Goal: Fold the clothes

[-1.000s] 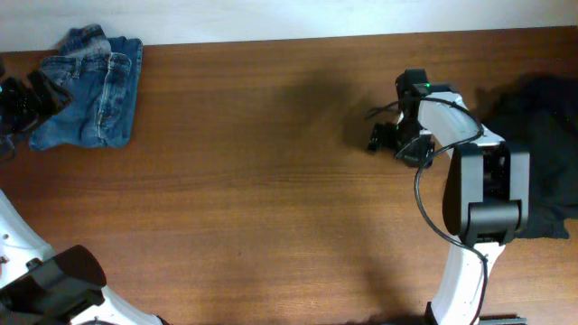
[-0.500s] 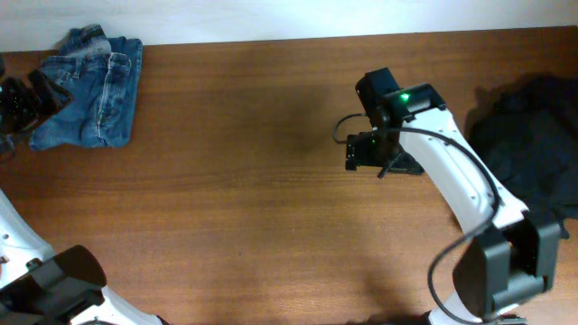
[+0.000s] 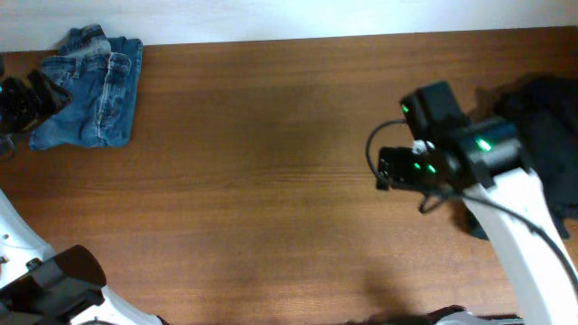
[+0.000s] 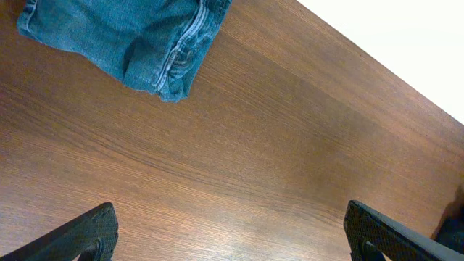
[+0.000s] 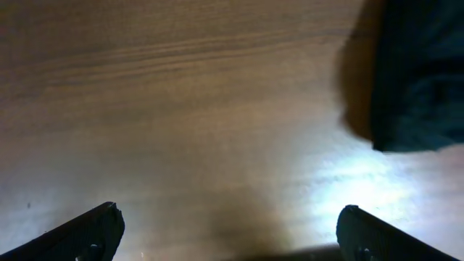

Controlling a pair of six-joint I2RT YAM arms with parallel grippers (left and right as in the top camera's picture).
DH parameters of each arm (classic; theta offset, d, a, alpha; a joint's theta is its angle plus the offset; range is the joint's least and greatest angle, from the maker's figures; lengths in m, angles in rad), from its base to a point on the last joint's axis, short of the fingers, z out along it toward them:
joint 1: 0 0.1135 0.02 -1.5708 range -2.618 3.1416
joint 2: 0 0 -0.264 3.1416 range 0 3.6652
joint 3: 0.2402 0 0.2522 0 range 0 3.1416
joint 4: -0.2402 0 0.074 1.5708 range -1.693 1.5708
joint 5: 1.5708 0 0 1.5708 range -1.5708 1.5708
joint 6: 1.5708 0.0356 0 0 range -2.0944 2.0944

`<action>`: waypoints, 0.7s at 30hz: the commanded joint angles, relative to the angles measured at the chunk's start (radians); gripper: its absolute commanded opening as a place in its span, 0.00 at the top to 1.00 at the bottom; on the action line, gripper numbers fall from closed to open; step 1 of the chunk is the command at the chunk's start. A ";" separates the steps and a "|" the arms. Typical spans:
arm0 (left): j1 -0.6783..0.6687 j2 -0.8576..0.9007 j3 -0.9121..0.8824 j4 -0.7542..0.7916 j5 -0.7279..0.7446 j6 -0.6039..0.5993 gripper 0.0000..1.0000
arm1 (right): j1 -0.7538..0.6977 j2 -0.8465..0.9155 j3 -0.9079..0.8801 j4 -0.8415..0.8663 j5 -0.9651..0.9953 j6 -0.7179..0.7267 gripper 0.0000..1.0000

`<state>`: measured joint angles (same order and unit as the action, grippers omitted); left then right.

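Compared with half a second before, the right gripper (image 3: 386,169) has swung away from the middle of the table (image 3: 253,181) towards the black garment (image 3: 553,122), and more of its white arm now crosses that cloth; the jeans (image 3: 90,88) and the left gripper (image 4: 228,221) have not shifted. Count: two garments (one blue denim pair of jeans, one black piece), two arms, two grippers. The jeans lie bunched and partly folded just ahead of the left jaws, to their left side, apart from them. The black garment lies ahead of the right jaws, to their right side, also untouched. The overhead view shows both garments at once, well apart at opposite ends of the table. Only the wrist views show the jaws clearly: each pair is spread wide and holds nothing, with bare wood between the fingertips. The left wrist view also shows the jeans' pale-stitched seam.
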<state>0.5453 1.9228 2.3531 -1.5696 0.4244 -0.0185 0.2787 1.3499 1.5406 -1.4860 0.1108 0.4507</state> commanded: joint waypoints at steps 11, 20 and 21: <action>-0.002 -0.019 -0.004 0.002 -0.003 0.016 0.01 | 0.002 -0.444 0.000 -0.183 0.137 0.064 0.01; -0.002 -0.019 -0.004 0.002 -0.003 0.016 0.00 | 0.003 -0.555 0.000 -0.187 0.137 0.063 0.01; -0.002 -0.019 -0.004 0.002 -0.003 0.016 0.01 | 0.003 -0.554 0.000 -0.186 0.137 0.063 0.01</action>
<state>0.5453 1.9228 2.3528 -1.5696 0.4248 -0.0185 0.2787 0.7982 1.5406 -1.6760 0.2249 0.5014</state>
